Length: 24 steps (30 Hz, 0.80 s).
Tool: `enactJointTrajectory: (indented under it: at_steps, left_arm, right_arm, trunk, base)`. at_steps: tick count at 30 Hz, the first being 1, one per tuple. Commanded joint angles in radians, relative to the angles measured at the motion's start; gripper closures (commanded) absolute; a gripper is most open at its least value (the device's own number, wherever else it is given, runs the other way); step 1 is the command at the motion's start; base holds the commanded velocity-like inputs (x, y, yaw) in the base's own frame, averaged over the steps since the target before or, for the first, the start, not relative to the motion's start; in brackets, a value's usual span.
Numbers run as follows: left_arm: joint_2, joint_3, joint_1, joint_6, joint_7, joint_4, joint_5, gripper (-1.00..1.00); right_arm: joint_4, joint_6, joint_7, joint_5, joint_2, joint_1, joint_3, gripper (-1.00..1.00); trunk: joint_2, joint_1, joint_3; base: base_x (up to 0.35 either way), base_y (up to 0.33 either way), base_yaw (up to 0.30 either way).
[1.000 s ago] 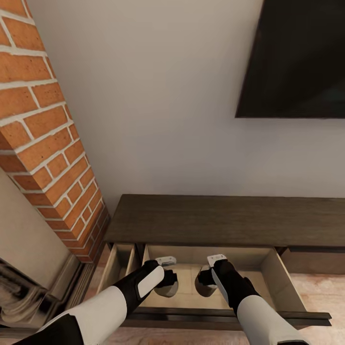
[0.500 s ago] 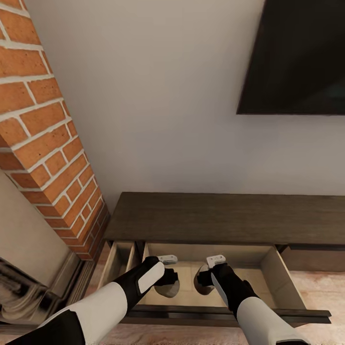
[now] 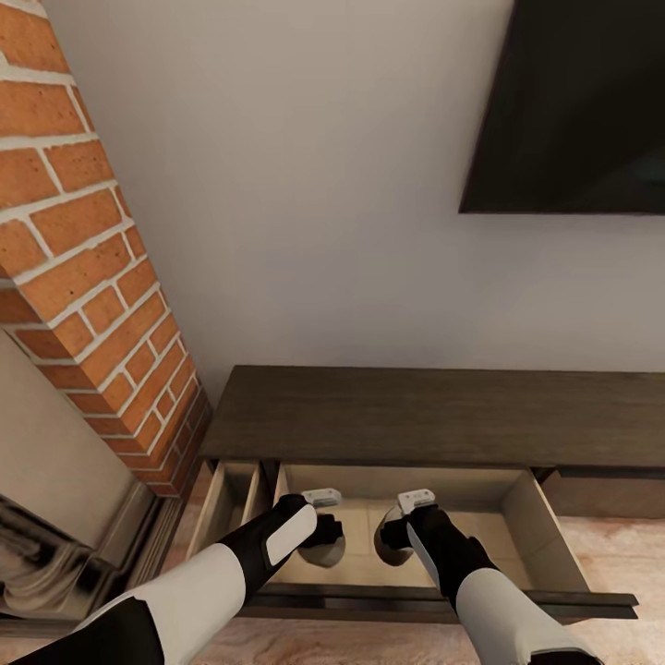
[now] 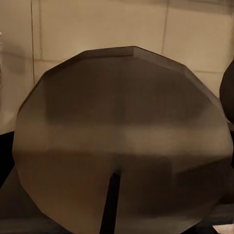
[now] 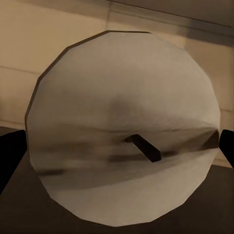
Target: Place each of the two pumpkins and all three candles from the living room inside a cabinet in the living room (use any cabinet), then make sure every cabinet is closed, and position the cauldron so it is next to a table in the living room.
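Note:
The dark-brown cabinet (image 3: 416,416) stands against the wall with its left drawer (image 3: 554,534) pulled out, pale wood inside. Both arms reach down into that drawer. My left gripper (image 3: 323,543) is shut on a candle (image 3: 322,555), whose shaded round top with a dark wick is close up in the left wrist view (image 4: 122,122). My right gripper (image 3: 392,541) is shut on a second candle (image 3: 390,547); its pale flat top and wick are near the lens in the right wrist view (image 5: 122,97), with black fingers (image 5: 9,156) at its sides. Both candles hang just above the drawer floor, side by side.
A brick fireplace column (image 3: 83,277) rises at the left, close to the cabinet's end. A dark TV (image 3: 573,102) hangs on the wall above. The cabinet's right drawer front (image 3: 605,499) is shut. Wood floor (image 3: 619,554) lies in front of it.
The head view has tilted slightly, so the cabinet sits a little higher in the picture. Both grippers and their candles have hardly moved relative to the drawer.

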State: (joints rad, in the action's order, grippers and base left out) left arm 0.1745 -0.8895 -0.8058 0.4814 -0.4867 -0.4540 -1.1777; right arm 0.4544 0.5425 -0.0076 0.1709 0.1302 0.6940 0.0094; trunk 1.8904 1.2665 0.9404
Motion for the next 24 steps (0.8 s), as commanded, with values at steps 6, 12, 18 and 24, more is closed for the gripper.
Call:
enactJointTrajectory:
  at_steps: [6,12,18,24]
  left_arm:
    - [0.0,-0.005,-0.001,-0.023,-0.006,-0.001,-0.008,1.0]
    - [0.0,-0.006,-0.001,-0.047,-0.006,0.001,-0.008,1.0]
    - [0.0,-0.006,0.0,-0.052,-0.006,0.0,-0.01,1.0]
    - [0.0,-0.005,-0.001,-0.05,-0.006,0.001,-0.007,1.0]
  right_arm:
    - [0.001,0.012,0.001,0.005,-0.001,0.013,-0.001,1.0]
    - [0.001,0.013,0.001,0.005,0.0,0.017,-0.002,1.0]
    - [0.0,0.005,0.0,-0.001,-0.002,0.018,-0.002,1.0]
    - [0.0,-0.011,0.0,-0.004,-0.003,0.019,-0.002,1.0]
  trunk:
    - [0.0,0.0,0.009]
    - [0.0,0.0,0.017]
    - [0.0,0.0,0.027]
    - [0.0,0.0,0.036]
  base:
    - [0.0,0.0,0.0]
    - [0.0,0.0,0.0]
    - [0.0,0.0,0.0]
    - [0.0,0.0,0.0]
